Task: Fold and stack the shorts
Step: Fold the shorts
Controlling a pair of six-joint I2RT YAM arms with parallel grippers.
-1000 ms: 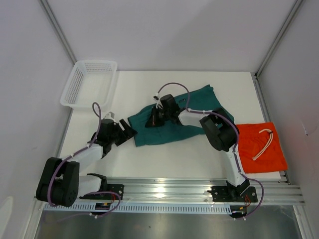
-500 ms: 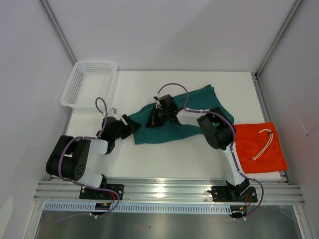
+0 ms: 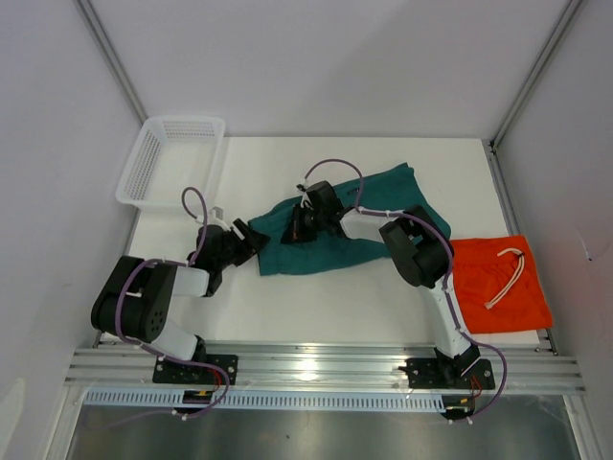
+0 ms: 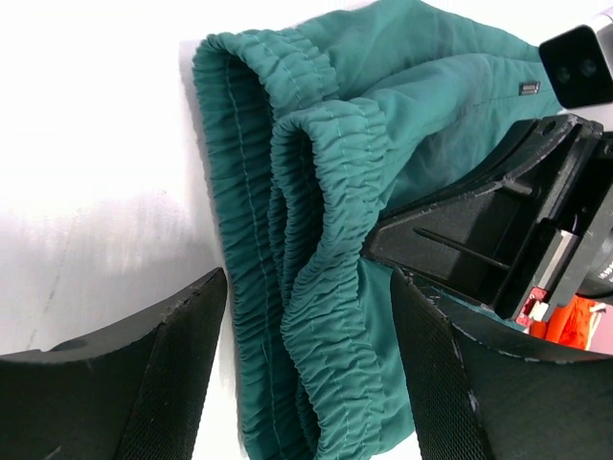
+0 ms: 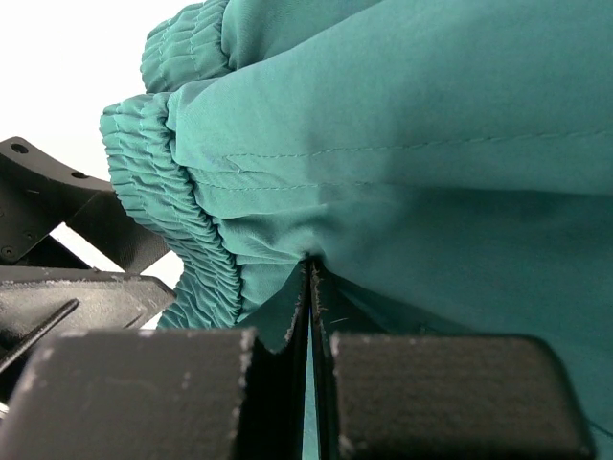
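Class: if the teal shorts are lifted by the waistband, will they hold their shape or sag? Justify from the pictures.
Probably sag: the teal shorts lie rumpled, and the cloth puckers where the shut right gripper pinches it. Likely light, being thin fabric. The gathered waistband looks thicker, so it may give a surer hold.

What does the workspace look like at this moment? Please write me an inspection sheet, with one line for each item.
Surface: white table, no stains seen.
Job's things: teal shorts rumpled at the centre; orange shorts lying flat near the right edge, white drawstring on top; not stacked.
Clutter: white basket at the far left corner, looks empty.
Pincers: left pincer open at the teal waistband; right pincer shut on the teal fabric.
Cables: purple cables loop along both arms, no snag seen.
Surroundings: white walls, metal posts; nothing else seen.
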